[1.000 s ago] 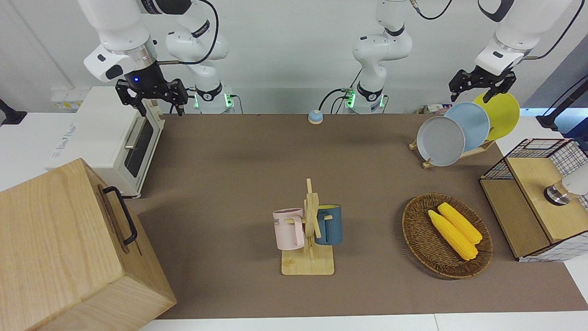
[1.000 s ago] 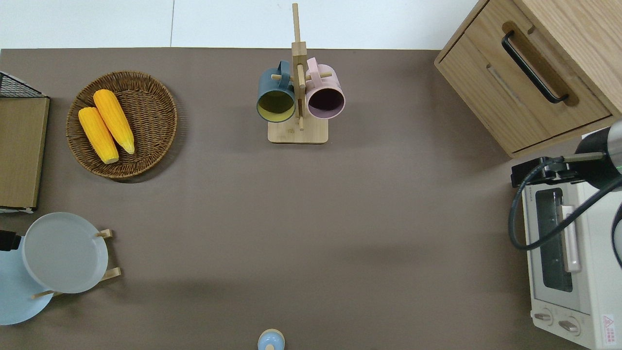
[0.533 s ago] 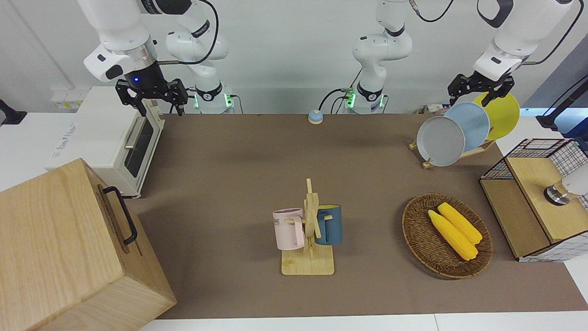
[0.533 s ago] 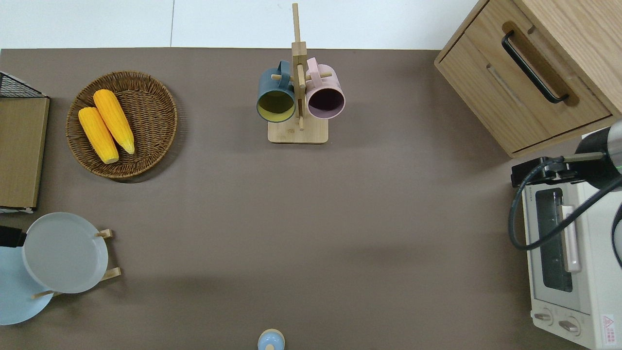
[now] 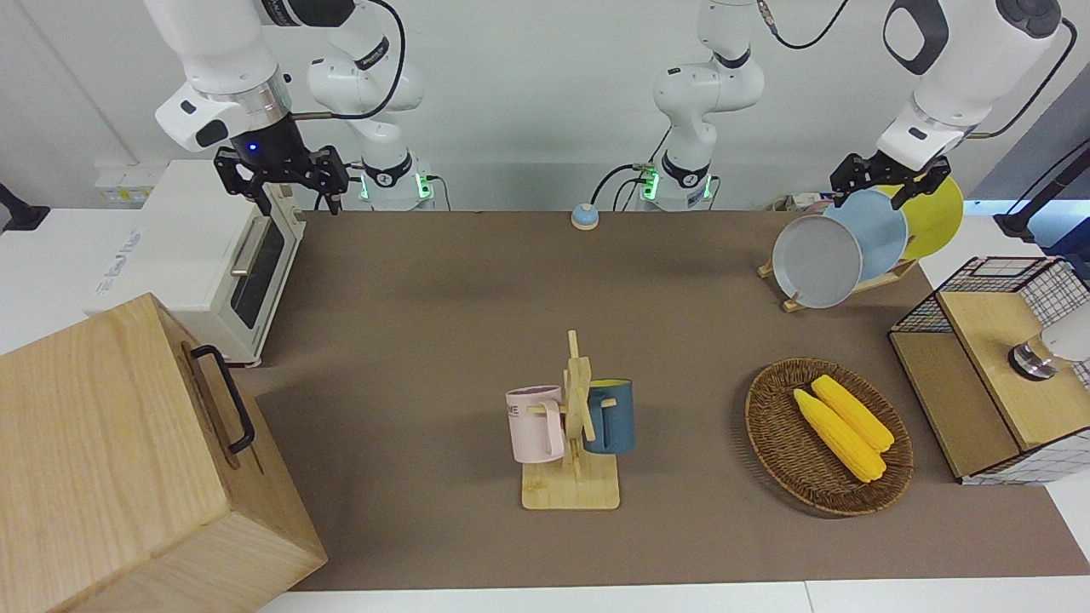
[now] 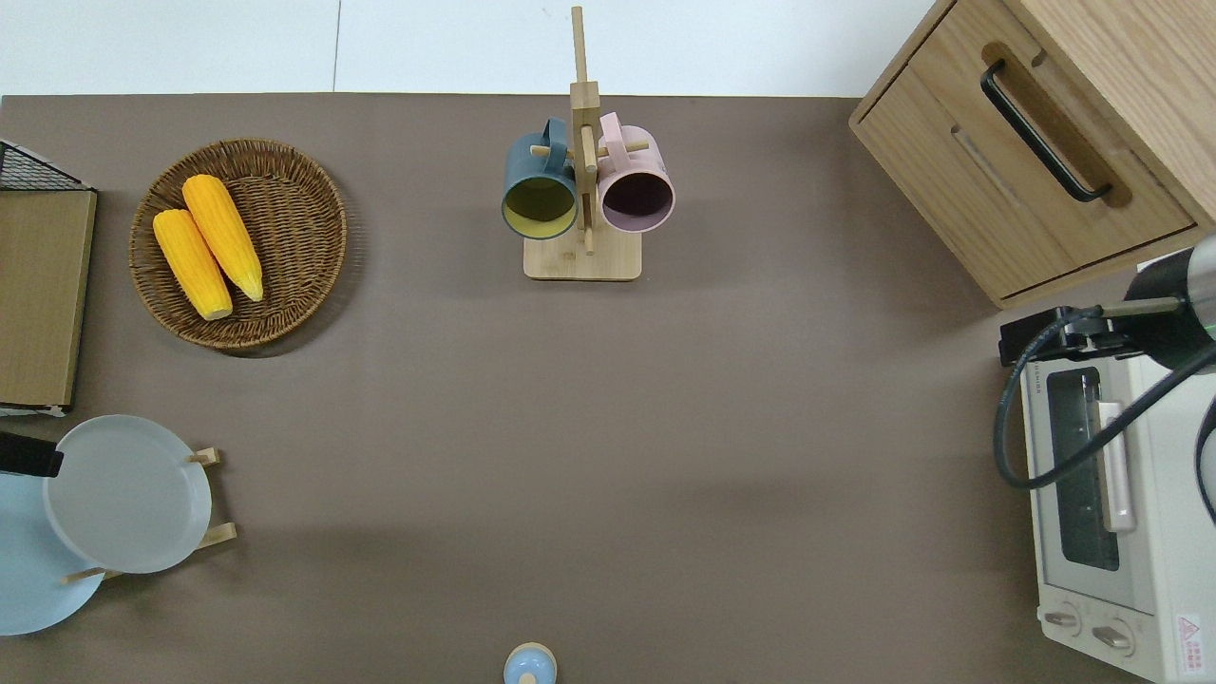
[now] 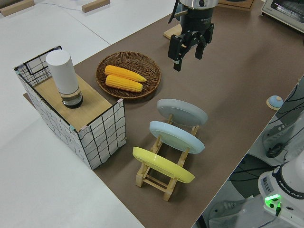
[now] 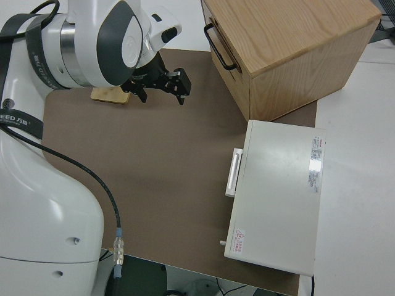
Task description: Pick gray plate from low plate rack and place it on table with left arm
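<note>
Our right arm is parked. Our left end effector (image 5: 888, 180), fingers spread and empty, hangs over the plates, ready to descend. The gray plate (image 5: 817, 261) leans in the rack (image 7: 164, 178), the slot farthest from us.

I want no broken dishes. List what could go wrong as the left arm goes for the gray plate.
1. The round pale gray plate stands close to the round light blue plate in the low light-wood rack. A finger of the open left gripper might knock the blue one.
2. Lifted at a slant, the gray plate could catch a peg and drag the small rack along.
</note>
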You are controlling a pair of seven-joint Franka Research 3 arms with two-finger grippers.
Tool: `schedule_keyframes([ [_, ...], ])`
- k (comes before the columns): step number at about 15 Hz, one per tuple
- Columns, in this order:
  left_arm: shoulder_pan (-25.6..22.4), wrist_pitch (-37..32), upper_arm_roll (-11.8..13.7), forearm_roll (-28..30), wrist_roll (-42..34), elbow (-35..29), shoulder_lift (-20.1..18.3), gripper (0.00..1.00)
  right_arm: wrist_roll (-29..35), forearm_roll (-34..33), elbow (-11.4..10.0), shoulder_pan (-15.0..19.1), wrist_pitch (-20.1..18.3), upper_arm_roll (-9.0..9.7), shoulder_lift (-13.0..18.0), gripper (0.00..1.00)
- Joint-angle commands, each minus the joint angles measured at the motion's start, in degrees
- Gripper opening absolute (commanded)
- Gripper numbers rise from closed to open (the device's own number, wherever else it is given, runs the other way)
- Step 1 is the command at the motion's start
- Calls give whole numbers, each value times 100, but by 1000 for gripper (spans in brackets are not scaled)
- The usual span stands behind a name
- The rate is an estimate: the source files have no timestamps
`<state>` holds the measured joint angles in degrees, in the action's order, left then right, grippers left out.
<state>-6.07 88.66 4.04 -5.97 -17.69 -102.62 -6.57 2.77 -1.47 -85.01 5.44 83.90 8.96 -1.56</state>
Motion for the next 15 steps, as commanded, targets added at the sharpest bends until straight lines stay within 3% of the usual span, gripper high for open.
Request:
schedule_keyframes([
  [1,-88,335,-8,-106,-68,-346,-72,993,22,15,37,-43,-5,-34,-11,983],
  [15,-580,2154,-8,-115,-77,-1919,-81,993,22,15,37,-43,-5,-34,-2,983],
])
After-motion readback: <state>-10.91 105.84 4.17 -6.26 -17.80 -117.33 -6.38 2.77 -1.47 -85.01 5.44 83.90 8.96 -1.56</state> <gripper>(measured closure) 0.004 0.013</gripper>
